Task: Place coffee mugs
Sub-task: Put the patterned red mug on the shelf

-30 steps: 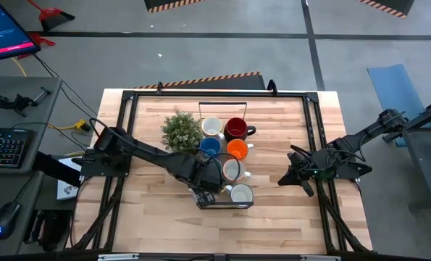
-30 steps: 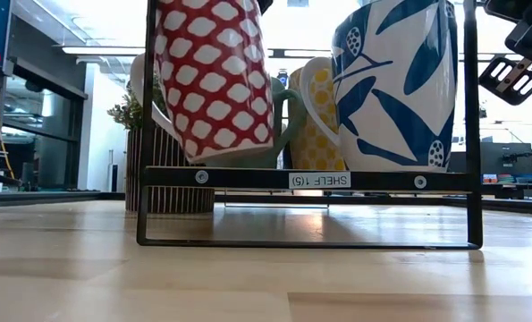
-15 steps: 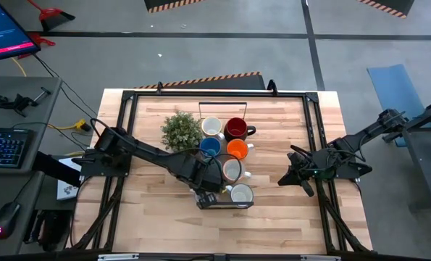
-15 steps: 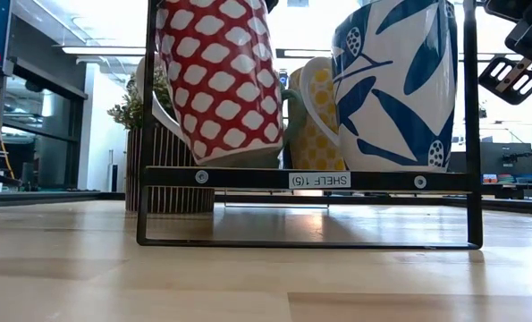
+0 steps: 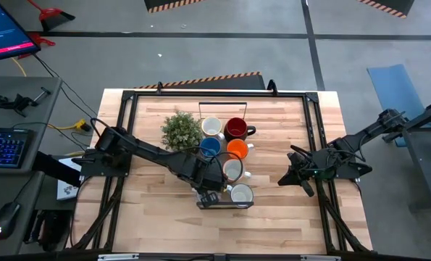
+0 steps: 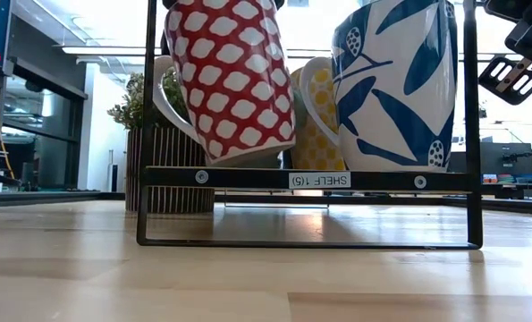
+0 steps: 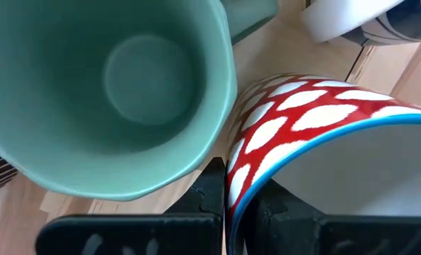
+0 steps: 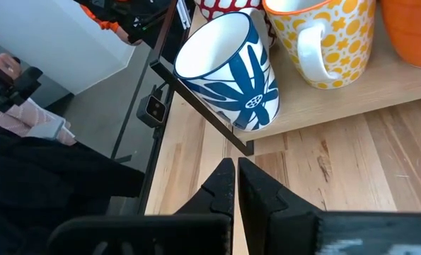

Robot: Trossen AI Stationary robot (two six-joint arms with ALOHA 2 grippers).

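Left gripper [image 5: 209,190] pinches the rim of the tilted red-and-white mug [image 6: 230,80] over the shelf [image 6: 306,180]; right gripper [image 5: 291,176], fingers pressed together, waits above the bench [image 5: 150,210].

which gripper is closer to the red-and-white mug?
Left. The left gripper has its fingers clamped on the rim of the red-and-white mug. The right gripper waits off to the side of the shelf.

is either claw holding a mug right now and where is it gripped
The left claw pinches the red-and-white patterned mug by its rim. The right claw is shut on nothing.
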